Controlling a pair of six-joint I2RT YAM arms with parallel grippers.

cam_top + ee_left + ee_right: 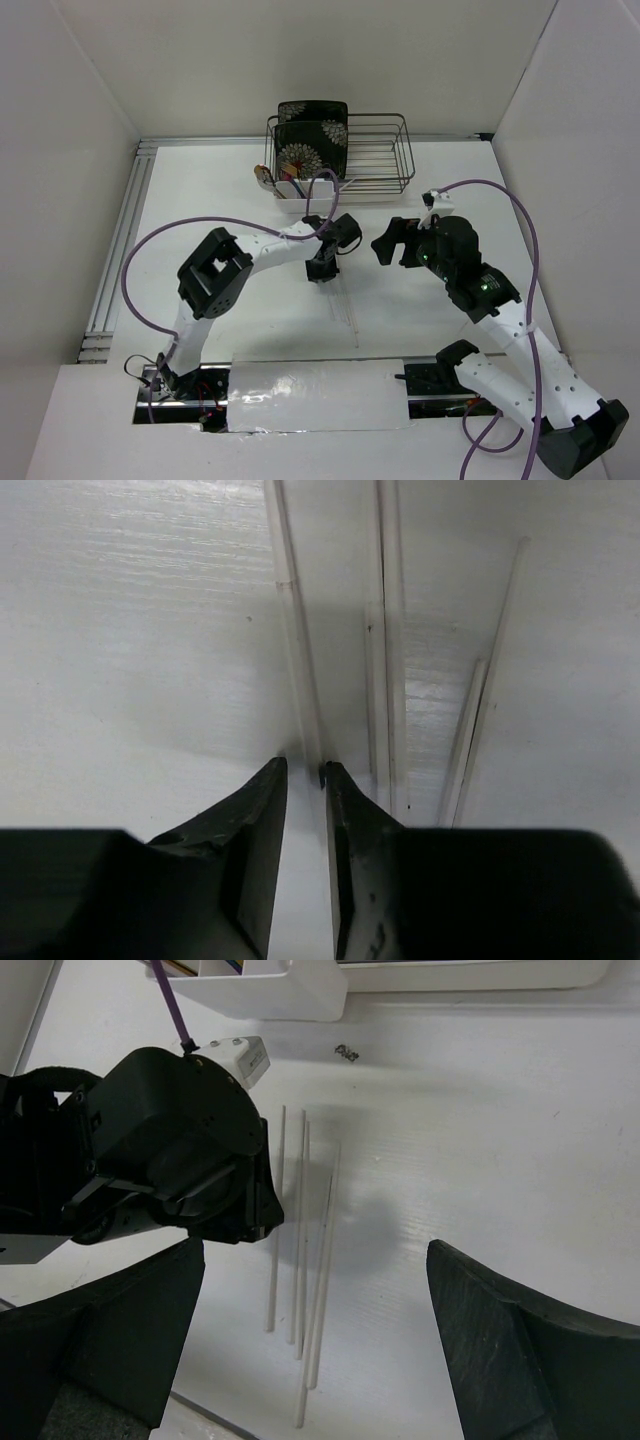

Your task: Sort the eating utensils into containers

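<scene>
Several thin pale chopsticks (342,300) lie side by side on the white table; they also show in the right wrist view (300,1250). My left gripper (322,268) is down on the table with its jaws closing on the leftmost chopstick (292,610), near its middle (303,770); the chopstick lies flat. Other chopsticks (385,630) lie just to its right. The white caddy (300,197) stands at the back in front of the rack, with some utensils (264,176) in it. My right gripper (388,246) is wide open and empty above the table, to the right of the chopsticks (315,1250).
A dark wire dish rack (385,160) with black floral plates (310,140) stands behind the caddy (270,995). A small dark speck (346,1052) lies near the caddy. The left arm's wrist (180,1150) fills the left of the right wrist view.
</scene>
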